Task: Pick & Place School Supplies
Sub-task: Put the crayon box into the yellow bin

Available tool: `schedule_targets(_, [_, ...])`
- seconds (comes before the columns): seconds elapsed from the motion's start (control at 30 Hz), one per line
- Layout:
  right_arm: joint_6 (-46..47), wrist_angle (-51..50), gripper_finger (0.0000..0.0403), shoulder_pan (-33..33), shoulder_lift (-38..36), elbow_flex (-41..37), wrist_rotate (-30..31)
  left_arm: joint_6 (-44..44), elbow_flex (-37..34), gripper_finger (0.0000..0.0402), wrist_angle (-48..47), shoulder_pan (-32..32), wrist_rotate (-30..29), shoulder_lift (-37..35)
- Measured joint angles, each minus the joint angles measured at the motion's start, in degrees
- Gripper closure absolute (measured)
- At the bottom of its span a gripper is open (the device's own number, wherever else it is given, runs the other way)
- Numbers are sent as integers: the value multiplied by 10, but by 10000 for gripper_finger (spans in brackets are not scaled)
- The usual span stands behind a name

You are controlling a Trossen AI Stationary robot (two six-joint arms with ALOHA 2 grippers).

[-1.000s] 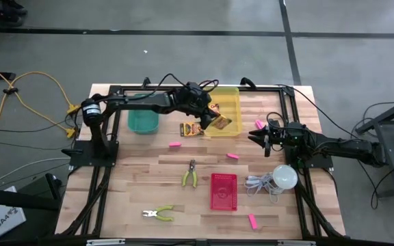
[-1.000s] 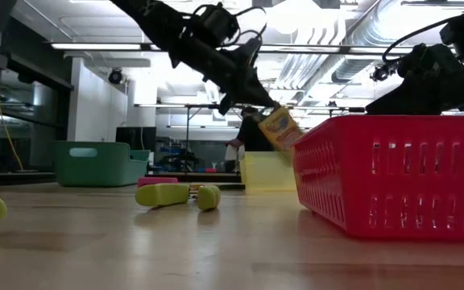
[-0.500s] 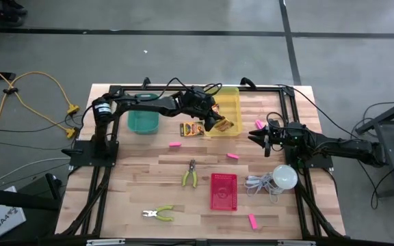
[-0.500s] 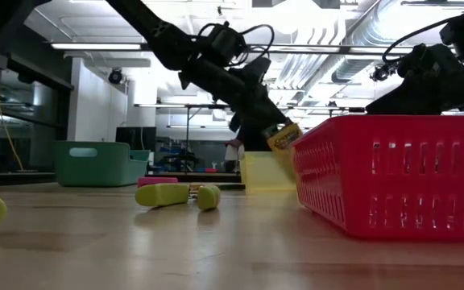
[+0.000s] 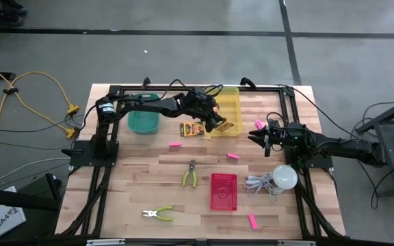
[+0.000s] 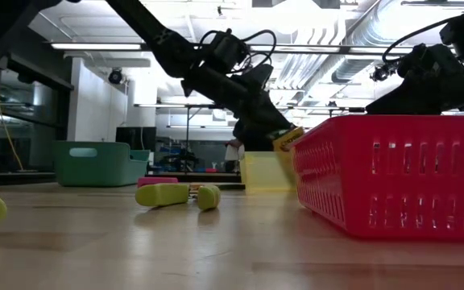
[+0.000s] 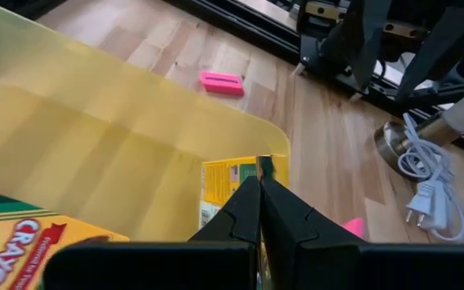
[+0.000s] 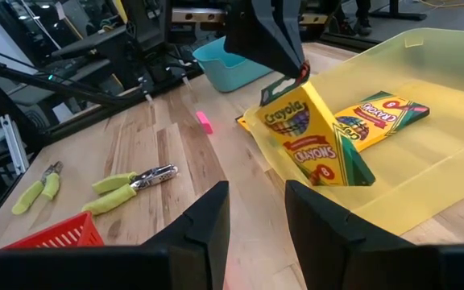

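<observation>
- Crayon box point(image 8: 312, 141), yellow and green, hangs tilted by its top edge from the left gripper point(image 8: 292, 74), its lower corner down inside the yellow bin point(image 8: 425, 173) at the table's far side.
- The left fingers point(image 7: 252, 211) are pressed together, pinching the thin cardboard flap; the box looks light and stiff, though its edges would likely crush under a hard squeeze, so a narrow edge is the sensible place to hold it.
- A second crayon box point(image 8: 381, 109) lies flat on the bin's floor, just behind the hanging one.
- Another crayon box point(image 5: 192, 128) rests on the wood just outside the bin, between it and the green tub point(image 5: 142, 121).
- Pink erasers point(image 5: 175, 144) lie scattered on the table; small and slightly rubbery by the look of them, they should grip easily across their short sides.
- The right gripper point(image 5: 260, 137) waits near the table's right edge, its fingers point(image 8: 204, 225) spread and holding nothing.
- Nearer the front lie green-handled pliers point(image 5: 190, 175), a red basket point(image 5: 224, 190) and a white bulb point(image 5: 284, 176) with its cord.
</observation>
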Motion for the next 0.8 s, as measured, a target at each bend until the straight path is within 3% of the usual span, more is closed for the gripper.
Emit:
schedule_targets(0.43, [0, 0, 292, 0, 0, 0, 0, -19, 0, 401, -12, -13, 1, 7])
schedule_targets(0.8, [0, 0, 292, 0, 0, 0, 0, -4, -1, 401, -8, 21, 0, 8])
